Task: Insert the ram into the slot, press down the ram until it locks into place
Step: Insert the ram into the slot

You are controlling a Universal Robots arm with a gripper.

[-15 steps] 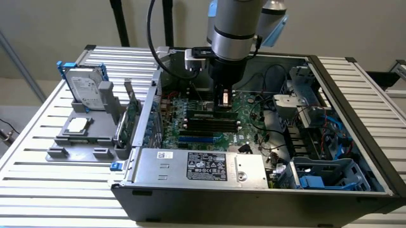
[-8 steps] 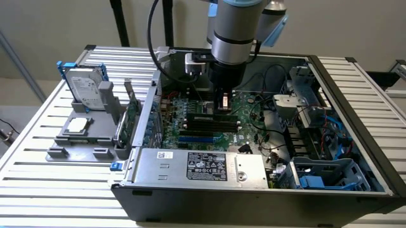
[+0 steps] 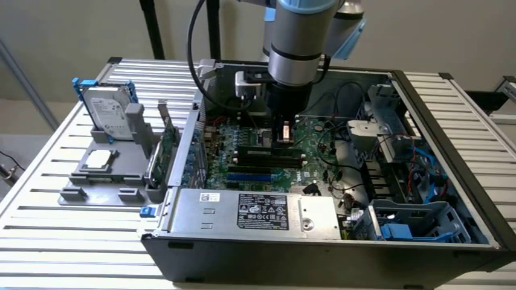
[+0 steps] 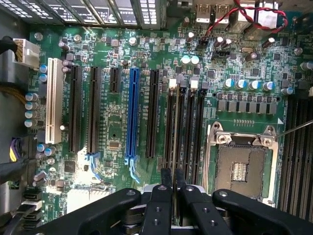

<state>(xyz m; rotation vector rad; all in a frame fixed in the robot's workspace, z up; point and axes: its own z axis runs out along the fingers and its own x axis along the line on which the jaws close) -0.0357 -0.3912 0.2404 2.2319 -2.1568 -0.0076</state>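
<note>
the open computer case (image 3: 322, 266) sits on a slatted table (image 3: 48, 241), its green motherboard (image 4: 112, 122) facing up. my gripper (image 4: 173, 177) hangs low over the four black slots (image 4: 190, 127) near the blue slot (image 4: 133, 112). my jaws are nearly together, pinching the ram (image 4: 175, 128), which stands on edge along those slots; which one, i cannot tell.

Nothing legible for certain: the black PSU label (image 3: 266, 212) has cert-style marks & fine print, too small to read. The white sticker (image 3: 211, 196) beside it shows a barcode-like strip. The HDD label (image 3: 111, 112) & mobo silkscreen (image 4: 142, 105) are too small to read.
</note>
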